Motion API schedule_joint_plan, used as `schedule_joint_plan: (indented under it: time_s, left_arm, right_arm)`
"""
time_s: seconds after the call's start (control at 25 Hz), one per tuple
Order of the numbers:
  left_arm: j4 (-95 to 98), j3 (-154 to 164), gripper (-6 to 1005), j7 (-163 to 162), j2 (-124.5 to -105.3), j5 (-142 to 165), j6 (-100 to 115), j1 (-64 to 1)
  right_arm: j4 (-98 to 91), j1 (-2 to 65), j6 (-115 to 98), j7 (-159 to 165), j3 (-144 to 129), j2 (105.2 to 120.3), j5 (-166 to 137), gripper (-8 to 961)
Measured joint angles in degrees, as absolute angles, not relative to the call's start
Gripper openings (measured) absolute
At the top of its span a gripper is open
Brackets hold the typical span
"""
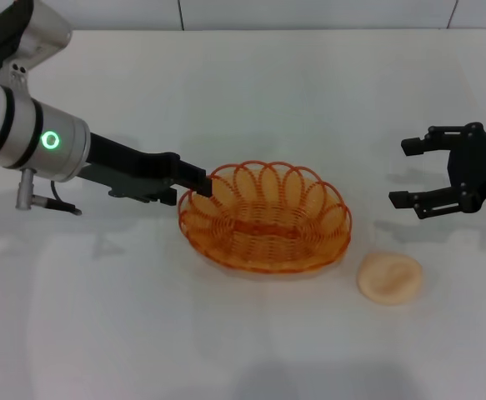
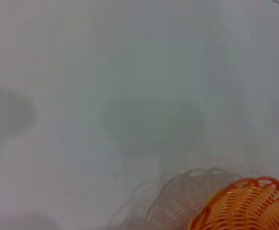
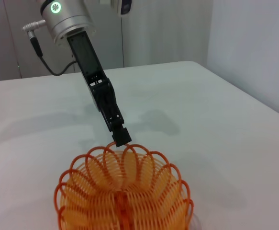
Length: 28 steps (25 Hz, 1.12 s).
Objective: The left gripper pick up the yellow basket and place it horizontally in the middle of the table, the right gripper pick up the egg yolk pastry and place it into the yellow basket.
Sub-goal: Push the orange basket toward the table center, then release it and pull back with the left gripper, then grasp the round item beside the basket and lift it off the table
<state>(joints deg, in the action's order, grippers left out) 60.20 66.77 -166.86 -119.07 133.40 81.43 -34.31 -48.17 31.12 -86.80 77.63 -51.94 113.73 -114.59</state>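
The yellow basket (image 1: 265,218) lies lengthwise across the middle of the white table (image 1: 142,333). My left gripper (image 1: 202,185) is at the basket's left rim, partly open. The right wrist view shows that gripper (image 3: 121,136) at the far rim of the basket (image 3: 122,196). A part of the basket (image 2: 247,206) shows in the left wrist view with its shadow beside it. The egg yolk pastry (image 1: 390,277) lies on the table just right of the basket, apart from it. My right gripper (image 1: 401,172) is open and empty, above and behind the pastry.
The table's far edge meets a wall (image 1: 309,12) at the back. In the right wrist view the table's edge (image 3: 254,103) runs along one side. Bare tabletop lies in front of the basket and the pastry.
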Motion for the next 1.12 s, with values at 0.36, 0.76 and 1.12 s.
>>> schedule_joint_plan:
  time_s: [0.36, 0.76, 1.12]
  left_arm:
    - [63.3, 59.4, 633, -156.6, -117.82, 131.1, 84.3, -31.5]
    - [59.6, 51.3, 634, -124.0, -116.83, 120.5, 89.0, -27.6]
    - [57.3, 50.8, 635, -101.5, -116.87, 118.9, 90.4, -24.0]
  right_arm:
    - [-48.2, 30.2, -89.4, 78.2, -49.4, 113.43, -113.6, 827]
    - [-50.4, 27.9, -90.8, 79.1, -47.7, 113.75, -113.6, 822]
    - [-51.0, 25.4, -92.9, 79.0, -47.6, 114.65, -113.5, 818]
